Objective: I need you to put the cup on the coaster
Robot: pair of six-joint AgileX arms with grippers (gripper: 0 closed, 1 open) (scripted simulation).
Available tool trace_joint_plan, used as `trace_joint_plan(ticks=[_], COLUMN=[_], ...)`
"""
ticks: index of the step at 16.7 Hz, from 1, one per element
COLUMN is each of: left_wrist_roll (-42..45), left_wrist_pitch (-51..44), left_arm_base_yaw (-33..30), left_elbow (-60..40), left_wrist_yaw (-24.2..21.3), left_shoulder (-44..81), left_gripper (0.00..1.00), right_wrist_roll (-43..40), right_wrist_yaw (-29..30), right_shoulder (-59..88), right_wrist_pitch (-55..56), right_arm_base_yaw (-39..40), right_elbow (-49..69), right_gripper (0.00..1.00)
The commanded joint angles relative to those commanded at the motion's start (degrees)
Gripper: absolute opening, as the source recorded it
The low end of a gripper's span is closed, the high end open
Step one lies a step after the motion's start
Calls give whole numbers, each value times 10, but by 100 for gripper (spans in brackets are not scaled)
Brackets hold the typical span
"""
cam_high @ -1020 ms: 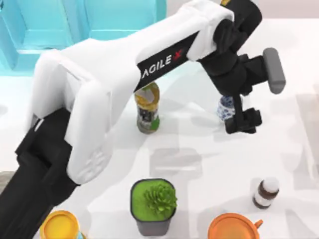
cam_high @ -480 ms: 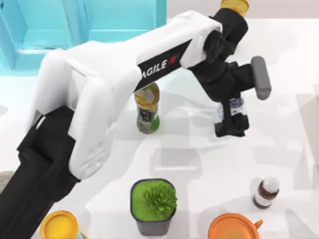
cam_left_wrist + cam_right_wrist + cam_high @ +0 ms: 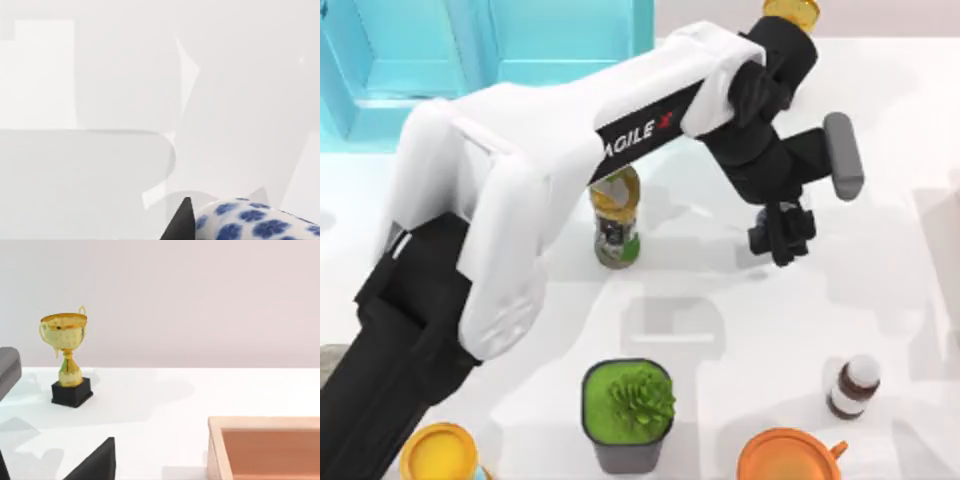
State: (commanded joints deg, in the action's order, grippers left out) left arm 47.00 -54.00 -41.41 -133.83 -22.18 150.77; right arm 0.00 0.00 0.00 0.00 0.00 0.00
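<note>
our left gripper [image 3: 782, 238] is clenched on the cup [image 3: 250, 224], upright between the fingers, right of the bottle [image 3: 617, 222] mid-table. coaster location unclear, so can't give the carry direction. versus a second ago the wrist has shifted left and covers the cup from above.

White table [image 3: 720, 330] under bright light, soft overlapping shadows. Plain pale pinkish wall [image 3: 200, 300] behind it (no markings).

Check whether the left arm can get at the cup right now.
Probably yes: the left gripper hangs directly over the cup, which the wrist view shows right beside it, with nothing between them.
</note>
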Motion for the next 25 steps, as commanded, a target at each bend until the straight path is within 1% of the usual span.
trace_joint_plan(ticks=[4,5,14,16,20,25], left_wrist_roll=[0,0,1,-11,-74,-179], left_wrist_pitch=[0,0,0,3,16,42], left_arm_base_yaw=[0,0,-2,-2,1,36], left_elbow=[0,0,-1,12,89,256], left_wrist_yaw=[0,0,0,3,16,41], left_shoulder=[0,0,-1,-18,-113,-306], left_gripper=[2,0,0,0,0,0], right_wrist_roll=[0,0,0,0,0,0], right_wrist_yaw=[0,0,0,0,0,0], right_shoulder=[0,0,0,0,0,0], right_wrist_pitch=[0,0,0,0,0,0], right_arm_base_yaw=[0,0,0,0,0,0], right_elbow=[0,0,0,0,0,0], right_gripper=[100,100,100,100,100,100])
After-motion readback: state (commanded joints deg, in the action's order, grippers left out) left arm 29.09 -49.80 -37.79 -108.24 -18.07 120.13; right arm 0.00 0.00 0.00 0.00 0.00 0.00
